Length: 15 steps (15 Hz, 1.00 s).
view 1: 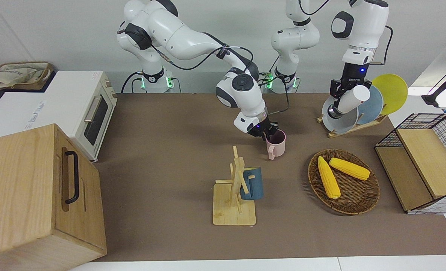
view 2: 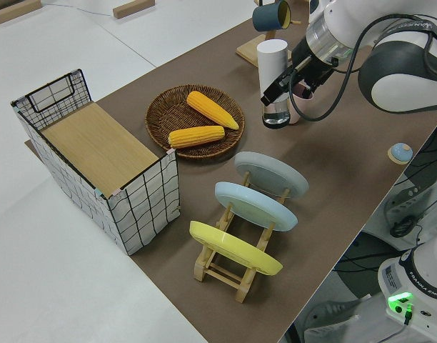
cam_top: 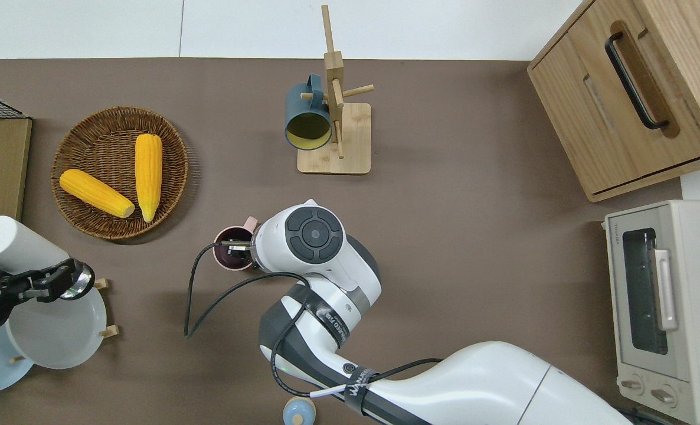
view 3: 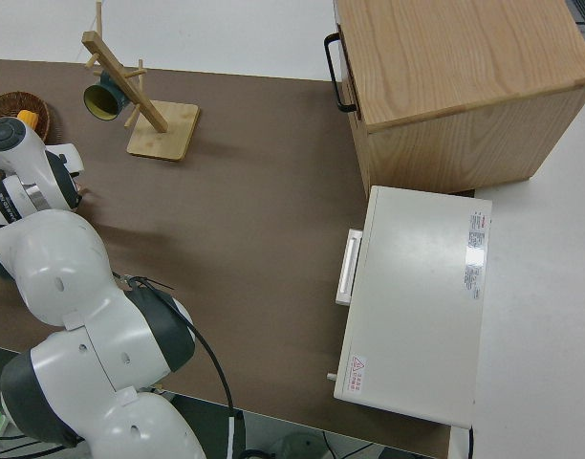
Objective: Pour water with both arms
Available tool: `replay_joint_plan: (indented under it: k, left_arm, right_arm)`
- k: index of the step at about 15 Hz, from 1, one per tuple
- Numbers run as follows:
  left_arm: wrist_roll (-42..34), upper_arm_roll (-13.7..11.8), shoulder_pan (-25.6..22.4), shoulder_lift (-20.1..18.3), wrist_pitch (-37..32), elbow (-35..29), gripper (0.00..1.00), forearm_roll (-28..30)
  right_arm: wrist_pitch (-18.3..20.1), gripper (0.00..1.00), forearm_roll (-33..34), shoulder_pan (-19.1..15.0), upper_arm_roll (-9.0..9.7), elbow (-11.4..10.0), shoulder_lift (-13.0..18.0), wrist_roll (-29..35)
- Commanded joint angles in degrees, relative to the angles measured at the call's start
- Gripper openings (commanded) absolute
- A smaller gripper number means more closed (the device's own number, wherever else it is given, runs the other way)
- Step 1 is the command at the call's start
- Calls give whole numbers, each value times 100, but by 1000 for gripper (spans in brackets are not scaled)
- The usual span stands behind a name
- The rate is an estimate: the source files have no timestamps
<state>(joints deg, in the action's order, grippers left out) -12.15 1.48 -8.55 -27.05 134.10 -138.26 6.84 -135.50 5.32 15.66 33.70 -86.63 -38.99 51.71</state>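
The right gripper (cam_top: pixel 232 245) grips the pink mug's (view 1: pixel 276 145) rim mid-table, its wrist hiding the fingers. The left gripper (view 1: pixel 337 98) holds a tilted white bottle (view 1: pixel 352 99) over the plate rack (view 1: pixel 352 126).

I count two yellow corn cobs (view 1: pixel 328 177), three round plates (view 2: pixel 235 247), two handled mugs (view 1: pixel 276 143), one white cylindrical bottle (view 1: pixel 353 99).

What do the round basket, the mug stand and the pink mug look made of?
Round brown basket: woven wicker, matte; the weave strands show. Pale wooden mug stand: probably bamboo, grain visible, lightly finished. Pink mug: smooth, probably ceramic, perhaps plastic; faint sheen only.
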Motion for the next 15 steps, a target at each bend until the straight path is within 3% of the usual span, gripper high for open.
replay_joint_plan:
  k: [1, 2, 4, 8, 12, 15]
  left_arm:
    - [125, -34, 90, -222, 55, -69, 0, -68]
    - [125, -42, 116, -222, 46, -69, 0, -68]
    - [125, -42, 143, -222, 20, -69, 0, -60]
    - [125, -51, 143, -222, 2, -69, 0, -51]
    - [116, -51, 169, -222, -42, -60, 0, 116]
    - [125, -42, 213, -222, -85, -69, 0, 125]
  right_arm:
    - [-73, 584, 136, 52, -21, 111, -109, 190]
    - [-73, 656, 127, 52, -21, 111, -109, 199]
    - [-73, 982, 145, 52, -21, 111, -109, 313]
    - [-47, 983, 136, 52, -21, 137, -109, 348]
    - [120, 983, 136, 25, -4, 392, -83, 497]
    - [891, 983, 145, -19, 5, 760, 75, 463]
